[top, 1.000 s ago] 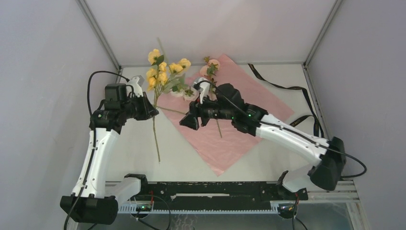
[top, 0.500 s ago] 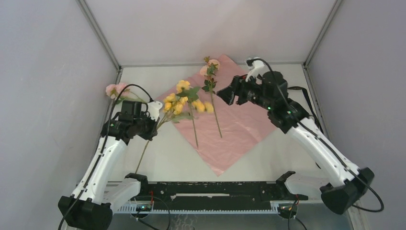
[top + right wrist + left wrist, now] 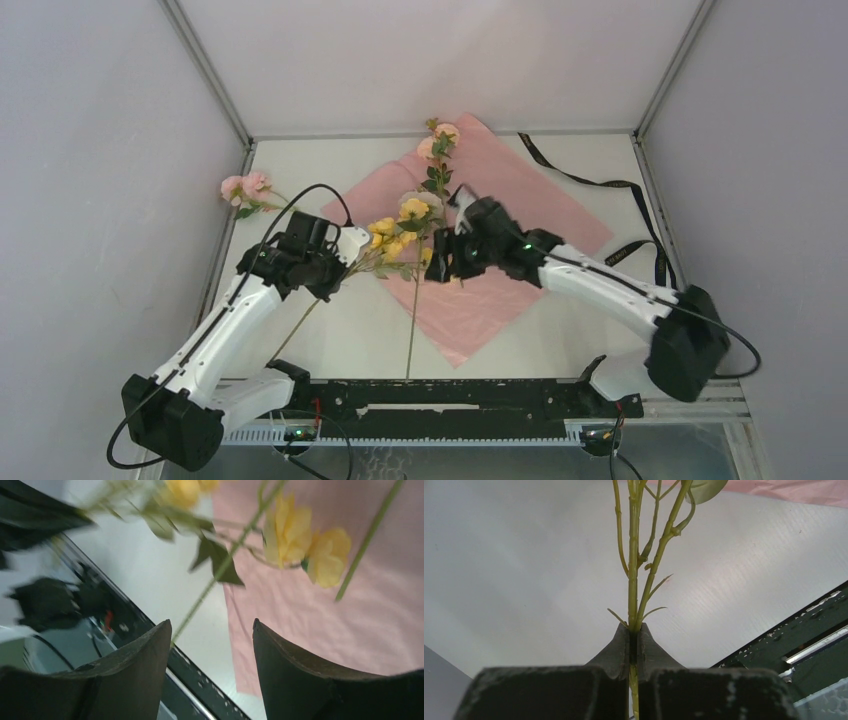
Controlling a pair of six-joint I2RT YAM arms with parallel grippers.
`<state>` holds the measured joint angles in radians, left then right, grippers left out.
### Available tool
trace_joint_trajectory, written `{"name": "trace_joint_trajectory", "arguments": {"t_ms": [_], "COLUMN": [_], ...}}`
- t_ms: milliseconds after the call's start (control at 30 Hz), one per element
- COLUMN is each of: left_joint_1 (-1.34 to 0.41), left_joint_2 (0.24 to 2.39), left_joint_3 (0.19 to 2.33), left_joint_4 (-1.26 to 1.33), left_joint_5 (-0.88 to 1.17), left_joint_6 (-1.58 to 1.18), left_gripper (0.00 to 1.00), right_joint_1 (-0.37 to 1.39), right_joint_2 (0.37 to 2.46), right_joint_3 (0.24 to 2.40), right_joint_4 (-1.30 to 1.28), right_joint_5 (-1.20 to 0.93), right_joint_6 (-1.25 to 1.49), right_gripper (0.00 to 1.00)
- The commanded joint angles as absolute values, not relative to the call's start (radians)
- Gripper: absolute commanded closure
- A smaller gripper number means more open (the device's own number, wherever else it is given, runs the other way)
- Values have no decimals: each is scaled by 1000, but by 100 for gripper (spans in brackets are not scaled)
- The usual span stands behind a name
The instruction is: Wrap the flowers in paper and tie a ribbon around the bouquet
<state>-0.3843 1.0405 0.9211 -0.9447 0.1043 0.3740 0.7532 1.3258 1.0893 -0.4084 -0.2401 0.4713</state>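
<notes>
My left hand [image 3: 634, 632] is pinched tight on the stem of the yellow flowers [image 3: 411, 209], their blossoms beyond its fingertips. My right hand [image 3: 212, 627] gapes wide and holds nothing. Those blossoms are just ahead of it, over the pink paper [image 3: 520, 205]. The ribbon [image 3: 600, 183] lies well behind it.

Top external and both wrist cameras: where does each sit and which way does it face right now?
Top external: above and behind the arm bases, looking down on the table, paper and ribbon; both arms show whole.
Left wrist: on the left arm, looking along the left gripper, shut on a flower stem, over the table; its fingers show.
Right wrist: on the right arm, looking past the open right gripper at yellow blossoms over the paper; its fingers show.
Shared: all three see the paper.
</notes>
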Motion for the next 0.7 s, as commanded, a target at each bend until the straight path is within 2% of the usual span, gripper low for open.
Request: {"name": "trace_joint_trajectory", "arguments": {"t_ms": [0,100,400,667], "left_joint_1": [-391,-391,-395,-397], "left_joint_2": [1011,1006,1031,1040], "left_joint_3": [901,896,888,914], "left_joint_4": [-893,-886,-851,-850], "left_joint_5": [87,83,101,136], "left_joint_6": [372,371,359,330], "left_gripper": [100,100,100,100], "right_joint_1": [830,835,881,895], "right_joint_2": [1401,1459,1549,1691], "right_joint_3": [1040,988,899,898], "right_joint_4": [-322,-197,48,113], "right_joint_5": [-278,-378,-363,-386], "right_joint_6": [577,648,802,831], "right_gripper": [30,31,32,38]}}
